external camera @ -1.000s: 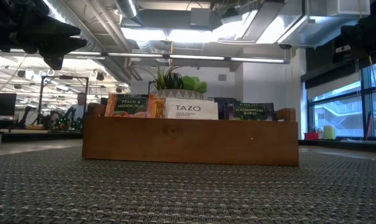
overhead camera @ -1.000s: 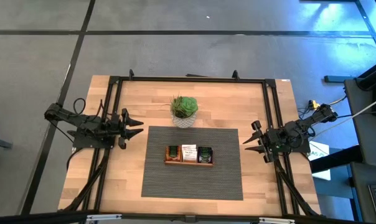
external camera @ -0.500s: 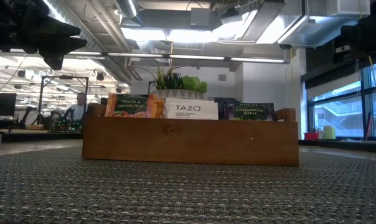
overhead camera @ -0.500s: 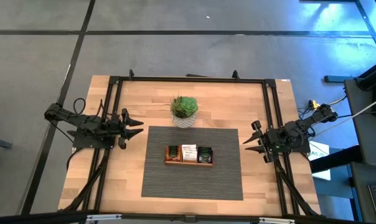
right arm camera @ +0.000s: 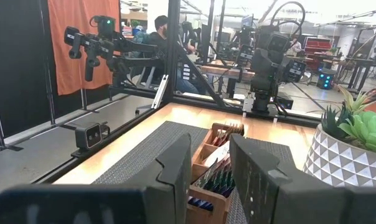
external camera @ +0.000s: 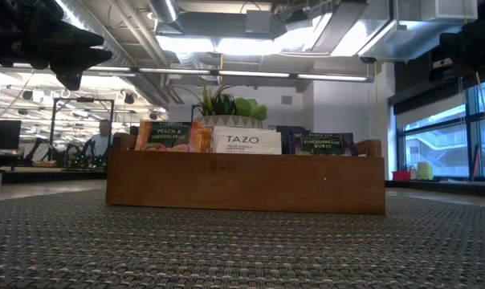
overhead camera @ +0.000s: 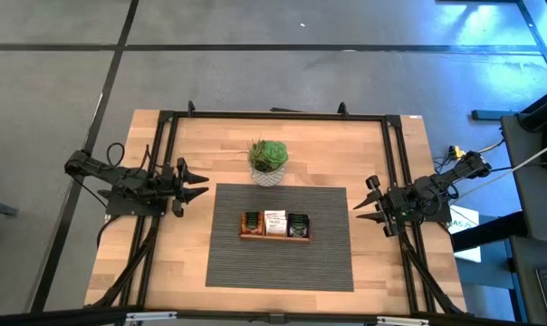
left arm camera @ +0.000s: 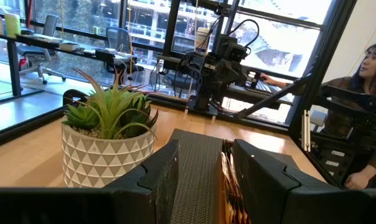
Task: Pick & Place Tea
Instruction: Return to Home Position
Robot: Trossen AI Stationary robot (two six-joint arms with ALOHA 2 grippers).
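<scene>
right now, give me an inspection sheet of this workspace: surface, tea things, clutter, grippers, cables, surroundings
surface: wooden table, grey woven mat at its centre
job's things: wooden tray on the mat; orange tea sachets in the section nearest the left arm, white sachets in the middle, dark sachets nearest the right arm; no loose sachets seen
clutter: potted succulent beyond the mat's far edge
grippers: left gripper open, empty, beside the mat; right gripper open, empty, on the opposite side
cables: black cable looping at the left arm; white cable off the right arm
surroundings: grey floor; person beyond the table
</scene>
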